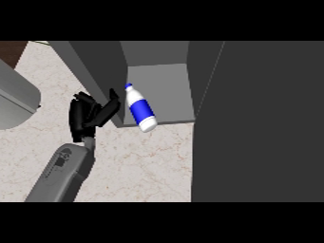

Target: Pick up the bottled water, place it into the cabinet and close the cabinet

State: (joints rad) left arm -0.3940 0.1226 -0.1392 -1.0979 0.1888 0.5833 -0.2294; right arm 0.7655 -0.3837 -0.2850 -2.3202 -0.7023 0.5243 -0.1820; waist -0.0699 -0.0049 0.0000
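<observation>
Now the bottle [140, 110] leans in the cabinet [161, 90]; light, slippery, best held mid-body; left hand [87, 115] spread open at nine o'clock.

A kitchen, by the look of the fittings. Pale, marble-veined stone counter top [143, 161] spread across the lower middle. Standing on that counter, toward its far edge, a dark grey box-shaped cabinet [157, 57] with an open front and a lighter grey inner floor. To the right of the counter, a broad, flat dark grey cabinet door [270, 123]. Beyond the counter's far left corner, a strip of brown wood [3, 50].
</observation>
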